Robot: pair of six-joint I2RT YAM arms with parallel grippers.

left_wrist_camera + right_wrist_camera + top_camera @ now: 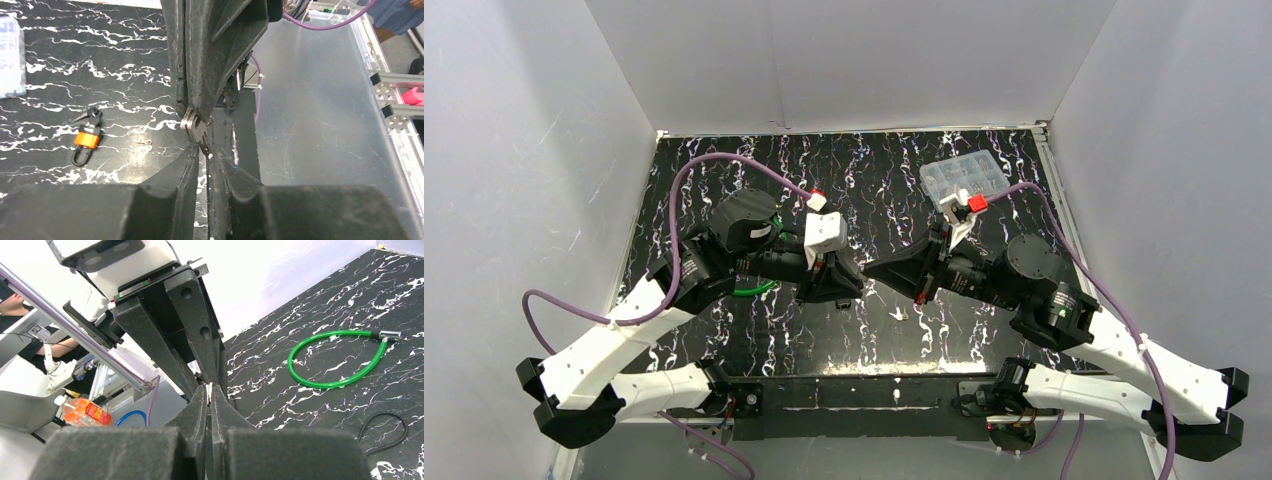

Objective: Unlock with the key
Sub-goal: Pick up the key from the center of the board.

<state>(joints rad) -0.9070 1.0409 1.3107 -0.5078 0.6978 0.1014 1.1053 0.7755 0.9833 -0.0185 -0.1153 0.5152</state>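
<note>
Light, stiff, slippery key: right fingers pinch its bow; left fingers narrow around the blade, grip unclear; padlock at nine o'clock.

A small bunch of flat silver keys hangs in mid-air, above the surface. Their rounded heads are pinched between the closed jaws of the right gripper. The blades slant downward, and the lowest tip reaches into the narrow gap between the jaws of the left gripper. Whether those jaws touch it cannot be told. Well to the side, the padlock lies flat on the surface. It has a short orange body and a black shackle that looks closed. A black-headed key lies at the body's opposite end, touching it. Whether that key sits in the keyhole is unclear.
</note>
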